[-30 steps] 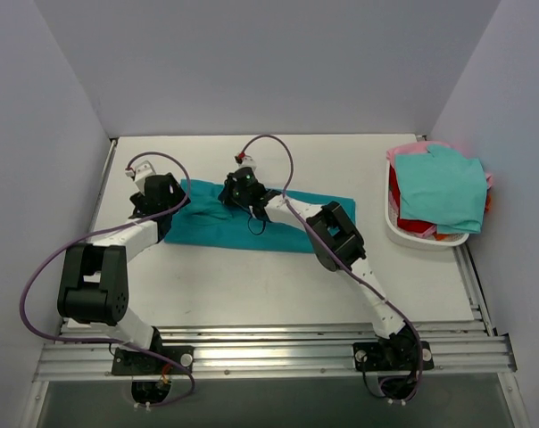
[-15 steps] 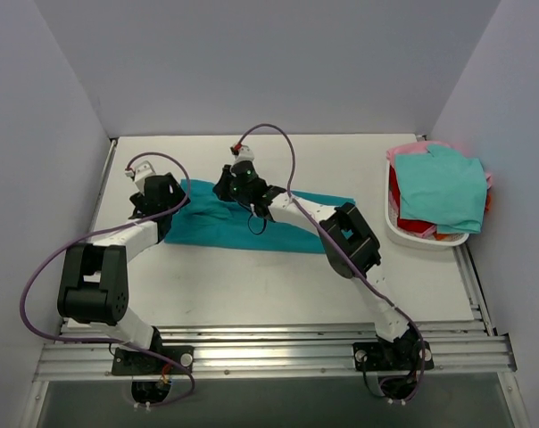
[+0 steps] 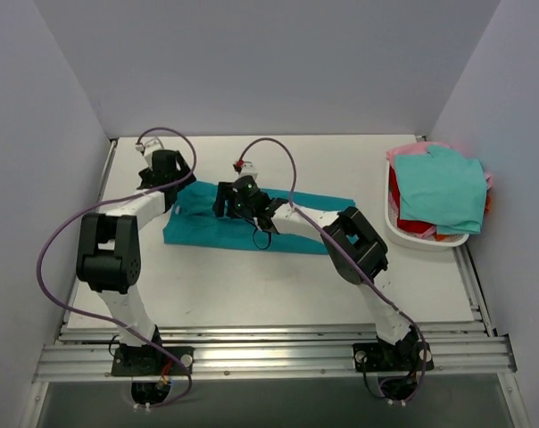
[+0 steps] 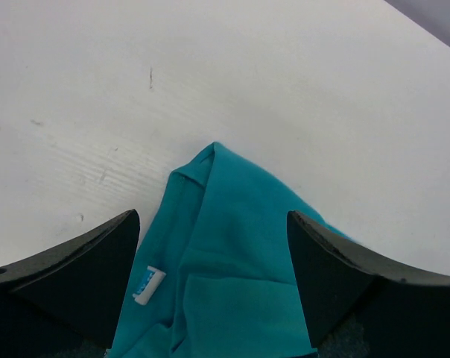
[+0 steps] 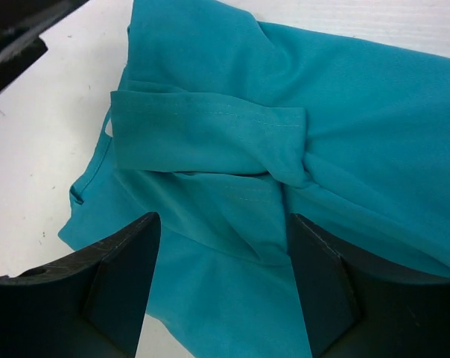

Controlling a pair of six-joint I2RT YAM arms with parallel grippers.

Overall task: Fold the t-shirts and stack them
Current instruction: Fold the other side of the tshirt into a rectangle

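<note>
A deep teal-blue t-shirt [image 3: 203,230] lies flat across the middle of the table, folded into a long band. My left gripper [image 3: 171,182] hangs open over its far left corner. In the left wrist view that gripper [image 4: 214,277] straddles the corner of the shirt [image 4: 232,224] and a white label [image 4: 148,285], pinching nothing. My right gripper [image 3: 226,201] is open just above the shirt's left part. In the right wrist view that gripper [image 5: 222,287] hovers over loose cloth, with a folded-over sleeve [image 5: 210,133] just beyond its fingers.
A white basket [image 3: 414,239] stands at the right edge, heaped with an aqua-green t-shirt [image 3: 441,187] over red [image 3: 409,219] and pink [image 3: 402,150] ones. Grey walls close in the left, back and right. An aluminium rail [image 3: 269,352] runs along the near edge.
My right gripper has opened and let go of the teal cloth, which now lies folded on the shirt's left part. My left arm has swung from the left edge toward the far left corner.
</note>
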